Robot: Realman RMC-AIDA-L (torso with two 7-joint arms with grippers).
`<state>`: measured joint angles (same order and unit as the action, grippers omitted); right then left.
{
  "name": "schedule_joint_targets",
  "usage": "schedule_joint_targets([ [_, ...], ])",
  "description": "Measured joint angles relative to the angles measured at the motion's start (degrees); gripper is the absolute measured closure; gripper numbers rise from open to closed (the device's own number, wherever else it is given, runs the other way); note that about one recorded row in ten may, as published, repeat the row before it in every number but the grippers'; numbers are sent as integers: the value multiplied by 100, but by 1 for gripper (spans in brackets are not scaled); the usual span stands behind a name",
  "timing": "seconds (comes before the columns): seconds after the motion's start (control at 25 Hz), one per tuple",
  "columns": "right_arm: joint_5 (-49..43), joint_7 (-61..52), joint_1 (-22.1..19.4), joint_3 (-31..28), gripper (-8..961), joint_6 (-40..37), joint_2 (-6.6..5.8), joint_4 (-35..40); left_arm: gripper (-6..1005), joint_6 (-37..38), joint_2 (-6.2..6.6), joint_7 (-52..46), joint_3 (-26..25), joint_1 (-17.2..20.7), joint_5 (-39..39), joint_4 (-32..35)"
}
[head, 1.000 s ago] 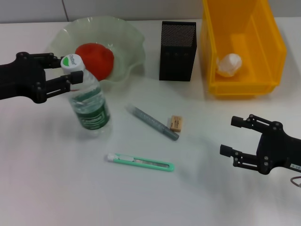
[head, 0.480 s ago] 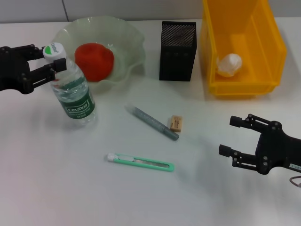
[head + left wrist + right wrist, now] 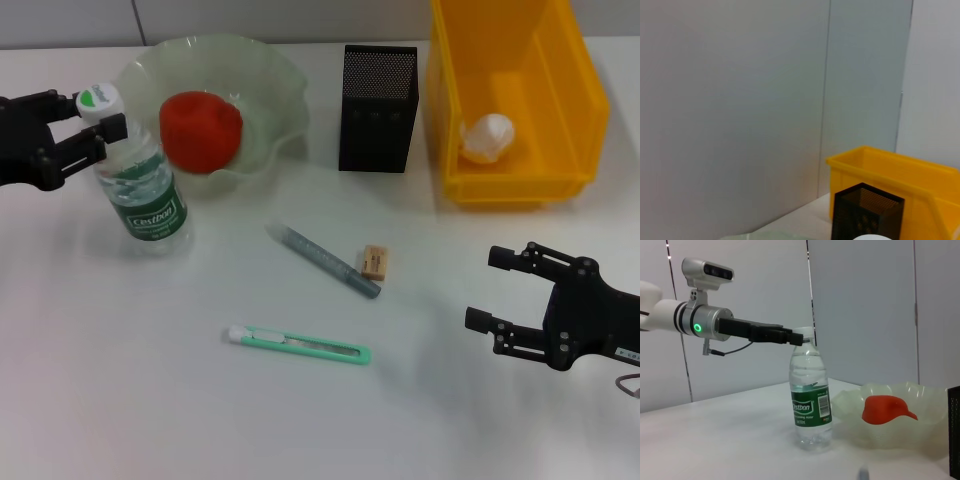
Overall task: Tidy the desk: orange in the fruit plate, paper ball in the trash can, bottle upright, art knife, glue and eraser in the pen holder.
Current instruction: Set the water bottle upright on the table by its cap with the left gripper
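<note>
At the bench's [image 3: 120,380] left edge: left claw [image 3: 100,130] clamped on the neck of the bottle [image 3: 140,195], which stands upright beside the fruit plate [image 3: 270,100]. Orange [image 3: 200,128] in the plate. Paper ball [image 3: 488,135] in the yellow trash can [image 3: 590,110]. Glue [image 3: 322,260], eraser [image 3: 375,261] and art knife [image 3: 298,344] lie mid-bench, before the black pen holder [image 3: 377,110]. Right claw [image 3: 503,290] hovers near the front right, fingers apart, empty.

One each — bottle [image 3: 140,180], orange [image 3: 201,130], paper ball [image 3: 487,136], knife [image 3: 298,344], glue [image 3: 323,260], eraser [image 3: 375,261] — two grippers.
</note>
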<state>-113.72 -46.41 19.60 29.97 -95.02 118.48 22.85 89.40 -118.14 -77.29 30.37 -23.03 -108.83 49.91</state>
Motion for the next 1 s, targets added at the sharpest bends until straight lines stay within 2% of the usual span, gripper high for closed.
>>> schedule_joint_targets([
  [1.0,0,0,9,0,166,15,-8,0,471,-300,20,346,-41,48,153,-300],
])
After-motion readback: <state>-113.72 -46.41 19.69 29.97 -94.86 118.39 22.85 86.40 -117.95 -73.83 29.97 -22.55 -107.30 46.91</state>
